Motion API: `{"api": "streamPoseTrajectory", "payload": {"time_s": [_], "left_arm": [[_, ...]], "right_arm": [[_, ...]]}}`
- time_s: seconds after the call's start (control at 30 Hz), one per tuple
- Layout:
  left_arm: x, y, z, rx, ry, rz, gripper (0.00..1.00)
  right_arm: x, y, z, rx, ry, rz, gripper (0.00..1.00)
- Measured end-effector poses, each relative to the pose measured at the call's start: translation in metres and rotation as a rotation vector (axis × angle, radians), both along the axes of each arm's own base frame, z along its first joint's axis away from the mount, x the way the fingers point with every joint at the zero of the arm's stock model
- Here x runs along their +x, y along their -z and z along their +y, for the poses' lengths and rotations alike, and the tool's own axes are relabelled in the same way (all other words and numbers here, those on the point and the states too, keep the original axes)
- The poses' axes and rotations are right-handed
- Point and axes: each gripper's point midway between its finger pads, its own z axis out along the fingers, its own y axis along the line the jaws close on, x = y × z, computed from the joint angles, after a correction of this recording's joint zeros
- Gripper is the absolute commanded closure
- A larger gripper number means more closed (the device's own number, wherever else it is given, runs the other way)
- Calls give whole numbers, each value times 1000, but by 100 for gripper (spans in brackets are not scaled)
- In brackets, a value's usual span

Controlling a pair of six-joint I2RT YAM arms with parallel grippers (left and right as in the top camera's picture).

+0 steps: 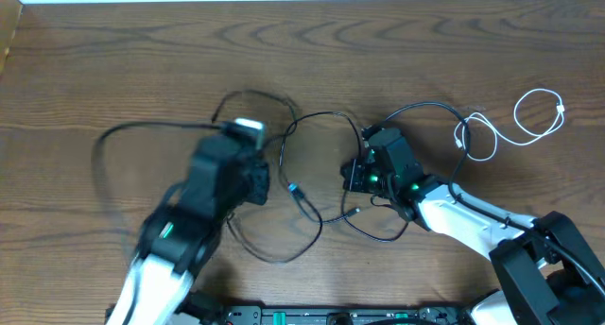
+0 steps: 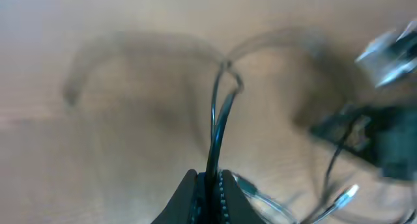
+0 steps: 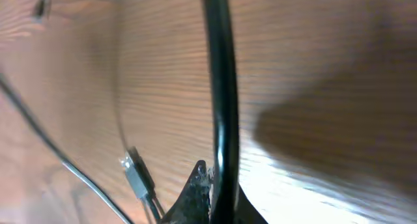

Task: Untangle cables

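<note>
Wood-grain bench (image 1: 95, 60): brown, carries every cord; both arms come in from its near edge.
Black cables (image 1: 307, 207): loose, overlapping loops around mid-bench; used as the landmark for these notes.
Left end effector (image 1: 248, 131): at the left side of the black cables, blurred in the overhead view. The left wrist view (image 2: 208, 185) shows the fingers pressed together on a doubled black strand, which rises from the tips to a kink.
Right end effector (image 1: 354, 172): at the right side of the black cables. The right wrist view (image 3: 212, 182) shows it shut behind a single black cord that runs straight up the frame.
White cable (image 1: 561, 110): well to the right of the black cables, lying in its own loops flat on the bench, apart from both end effectors. Its nearer loop lies close to one outlying black strand; cannot tell whether they touch.
Blue-tipped plug (image 1: 293, 188): inside the black cables, between the two end effectors.
Silver-tipped plug (image 3: 133, 172): flat on the bench among the black cables, seen in the right wrist view.
</note>
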Motion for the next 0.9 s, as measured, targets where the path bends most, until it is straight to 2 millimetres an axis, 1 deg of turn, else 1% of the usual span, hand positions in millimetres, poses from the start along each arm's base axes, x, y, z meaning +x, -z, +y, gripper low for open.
{"api": "streamPoseTrajectory", "payload": {"time_s": [0.1,0.13,0.2,0.23,0.3,0.33,0.37,0.43,0.53,0.63,0.77,0.9], "left_arm": [[-11,-53,11,-82,-47,-189,93],[-16,-75,17,-114,-67,-271,92],[-29,-114,27,-179,-100,-416,93],[-37,-134,33,-211,-115,-495,93],[-55,-168,44,-270,-139,-630,92],[-67,-187,52,-307,-155,-707,93],[-75,-198,58,-331,-170,-754,93],[-89,-213,70,-366,-210,-824,93],[-96,-219,88,-375,-296,-865,92],[-94,-211,100,-354,-372,-840,93],[-86,-183,105,-302,-424,-735,92],[-71,-142,102,-245,-458,-565,93]], "right_arm": [[3,6,-14,-43,38,12,99],[3,9,-20,-61,52,19,99],[4,14,-30,-94,80,32,99],[4,17,-38,-118,99,42,99],[4,22,-50,-155,128,60,99],[3,25,-57,-178,147,70,99],[2,27,-60,-194,155,76,99],[1,31,-71,-230,182,93,99],[3,32,-82,-262,215,90,99],[4,32,-88,-288,239,85,99],[5,32,-91,-298,252,80,99],[5,32,-91,-298,256,80,99]]}}
